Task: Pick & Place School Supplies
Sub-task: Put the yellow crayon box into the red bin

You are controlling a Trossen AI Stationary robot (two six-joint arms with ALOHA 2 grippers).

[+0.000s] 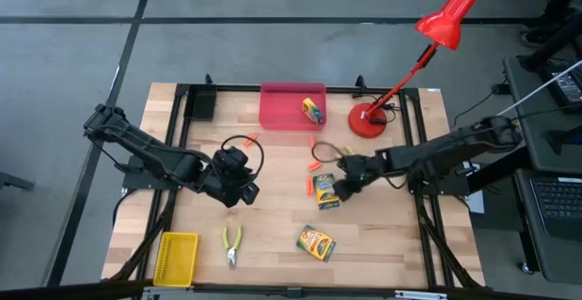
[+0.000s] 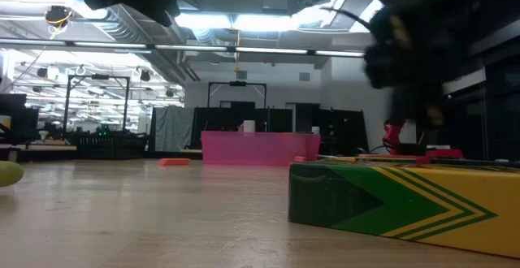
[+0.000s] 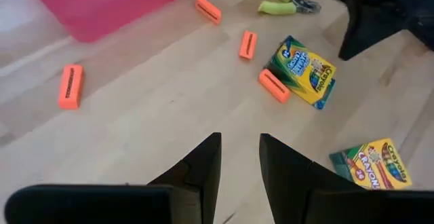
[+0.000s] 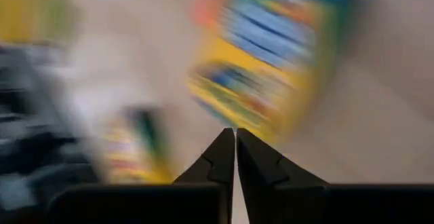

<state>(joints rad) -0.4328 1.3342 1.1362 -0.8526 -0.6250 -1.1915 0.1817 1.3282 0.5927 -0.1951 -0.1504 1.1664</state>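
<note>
I have the right gripper poised beside a crayon box just in front of the pink bin, fingers pressed together, seemingly empty. Next I must open them.

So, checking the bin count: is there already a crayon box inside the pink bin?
Yes, one crayon box lies inside the pink bin.

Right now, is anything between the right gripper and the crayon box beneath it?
Nothing visible. The right gripper, fingers shut, hangs directly beside the crayon box; orange sticks lie off to the side.
</note>
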